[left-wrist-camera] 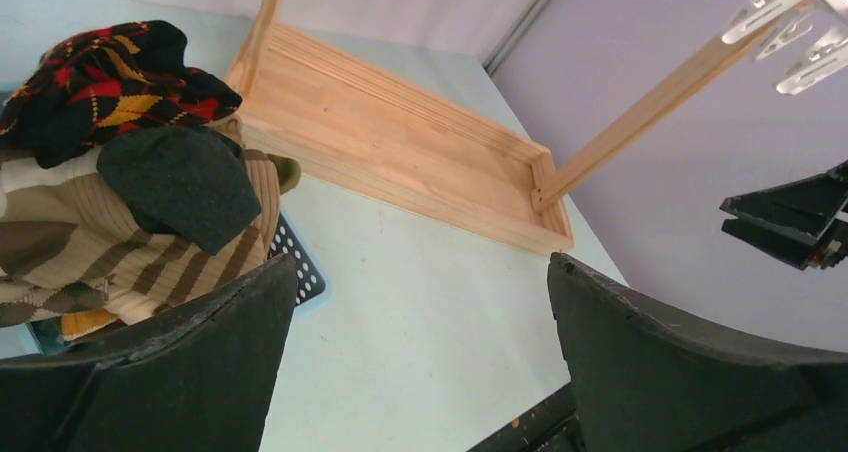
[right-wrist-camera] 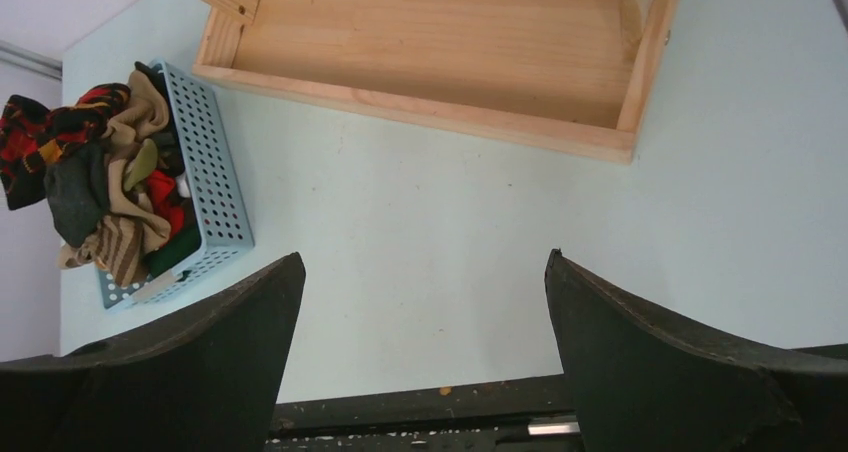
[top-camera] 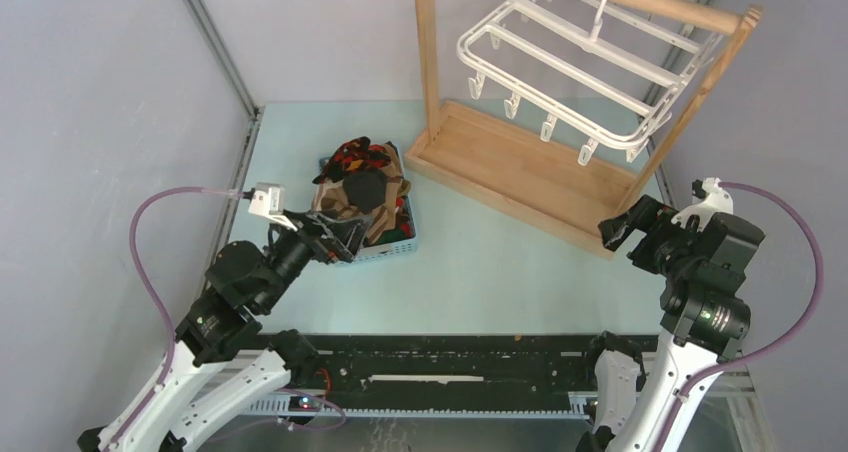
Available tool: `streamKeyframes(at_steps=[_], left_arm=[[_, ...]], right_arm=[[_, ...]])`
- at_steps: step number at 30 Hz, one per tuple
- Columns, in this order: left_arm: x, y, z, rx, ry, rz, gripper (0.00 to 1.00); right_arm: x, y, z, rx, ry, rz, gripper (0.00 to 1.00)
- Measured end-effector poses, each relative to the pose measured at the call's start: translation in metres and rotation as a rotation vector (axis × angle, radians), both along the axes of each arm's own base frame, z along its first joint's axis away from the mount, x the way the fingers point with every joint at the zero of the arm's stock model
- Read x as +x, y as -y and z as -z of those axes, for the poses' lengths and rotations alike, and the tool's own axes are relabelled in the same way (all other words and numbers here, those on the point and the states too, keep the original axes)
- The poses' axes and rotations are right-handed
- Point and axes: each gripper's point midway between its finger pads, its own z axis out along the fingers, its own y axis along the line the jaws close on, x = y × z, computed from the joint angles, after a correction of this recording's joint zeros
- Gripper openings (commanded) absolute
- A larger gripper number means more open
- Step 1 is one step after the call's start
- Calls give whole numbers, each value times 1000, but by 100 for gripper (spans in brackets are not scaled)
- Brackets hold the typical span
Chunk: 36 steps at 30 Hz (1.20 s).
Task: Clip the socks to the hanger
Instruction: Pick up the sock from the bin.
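Pale blue-green table (top-camera: 480, 272), lightly speckled, closed in by plain grey walls (top-camera: 110, 92) with a metal strut rising from the far left corner. Black mounting strip (top-camera: 450, 367) along the near edge, between the two arm bases.

Toward the left edge, about midway back: small blue perforated basket (top-camera: 398, 248), heaped above its rim with the socks (top-camera: 362, 187). On top, black argyle with red, orange and yellow diamonds at the far end, one plain dark sock in the middle, brown-and-cream striped ones beneath and nearer.

Toward the far right corner: tan wooden stand (top-camera: 520, 172), tray-like base set at an angle to the table edges. Hung by its hook from the stand's round rail, the hanger (top-camera: 580, 62), a white frame tilted down to the right, small clips dangling along its lower side. Socks not yet clipped.

Left tool (top-camera: 340, 237) spread wide, at the basket's near left corner; touching or not, cannot tell. Right tool (top-camera: 618, 230) spread wide too, holding nothing, above the table just beside the stand's near right corner.
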Motion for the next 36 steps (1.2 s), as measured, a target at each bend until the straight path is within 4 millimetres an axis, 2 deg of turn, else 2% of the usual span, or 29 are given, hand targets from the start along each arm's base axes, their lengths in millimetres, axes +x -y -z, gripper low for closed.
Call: streamKeyframes(at_steps=[6, 12, 15, 18, 20, 21, 24, 27, 32, 36], left_arm=[[4, -4, -5, -9, 18, -36, 100], [9, -2, -1, 27, 16, -40, 100], [15, 3, 9, 66, -14, -39, 100], [27, 6, 23, 136, -80, -60, 98], [41, 1, 33, 176, -138, -93, 94], [49, -5, 38, 188, -169, -116, 95], [84, -39, 52, 191, -283, -234, 95], [107, -65, 63, 197, -384, -310, 90], [147, -81, 50, 258, -442, -345, 83], [177, -85, 41, 392, -418, -304, 69]], right_arm=[[1, -6, -2, 28, 7, -33, 100], [7, -16, -10, 3, 75, -130, 100], [6, -35, -6, -46, 138, -316, 100], [-5, -60, 0, -92, 192, -560, 100], [-10, -73, 4, -110, 221, -682, 100], [-12, -77, 7, -117, 231, -729, 100], [-15, -84, 21, -133, 239, -823, 100], [-15, -86, 30, -146, 233, -865, 100], [-12, -85, 39, -150, 222, -889, 100], [-10, -84, 40, -154, 223, -891, 100]])
